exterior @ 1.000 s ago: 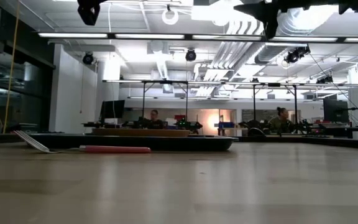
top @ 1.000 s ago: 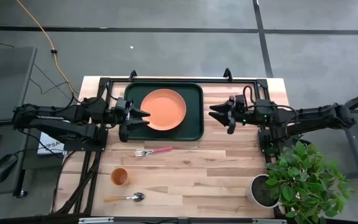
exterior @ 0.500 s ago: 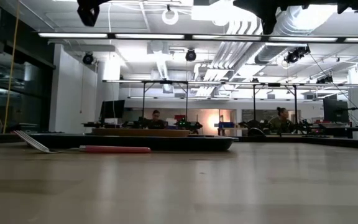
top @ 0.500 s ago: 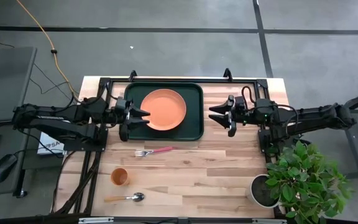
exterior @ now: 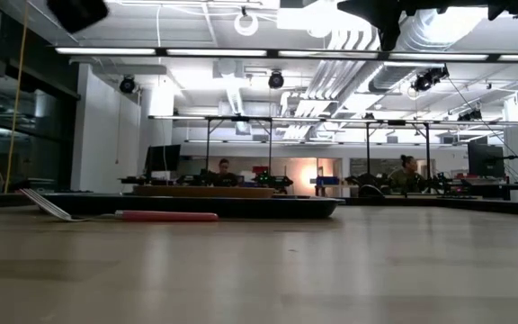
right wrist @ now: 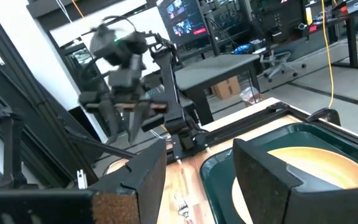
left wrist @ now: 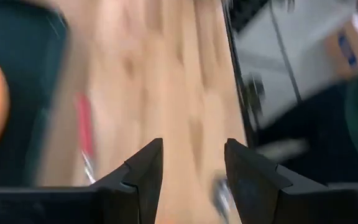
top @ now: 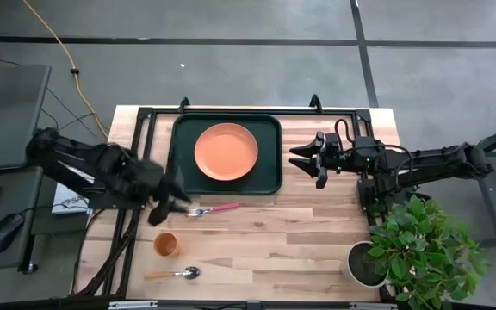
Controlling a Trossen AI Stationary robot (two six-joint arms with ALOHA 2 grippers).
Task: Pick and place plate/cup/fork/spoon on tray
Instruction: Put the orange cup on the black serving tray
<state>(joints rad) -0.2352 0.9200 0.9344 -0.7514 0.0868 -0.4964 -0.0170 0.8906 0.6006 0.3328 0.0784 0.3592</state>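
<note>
The orange plate (top: 226, 151) lies in the dark green tray (top: 182, 169) at the table's far side. The pink-handled fork (top: 214, 209) lies flat on the wood just in front of the tray. The orange cup (top: 165, 244) stands upright nearer the front left, and the spoon (top: 176, 274) lies by the near edge. My left gripper (top: 170, 205) is open and empty above the table, just left of the fork's tines and beyond the cup; the fork's handle (left wrist: 84, 132) shows blurred in its wrist view. My right gripper (top: 304, 160) is open and empty, hovering right of the tray.
A potted plant (top: 407, 250) stands at the table's near right corner. Bare wood lies between the fork and the plant. In the low view the tray (exterior: 268, 206) and the fork (exterior: 165, 216) show at table height.
My left gripper has swung from beside the tray's left edge toward the table's near edge, ending left of the fork and above the cup's far side, moving fast enough to blur. The right arm, plate, fork, cup and spoon have stayed put.
</note>
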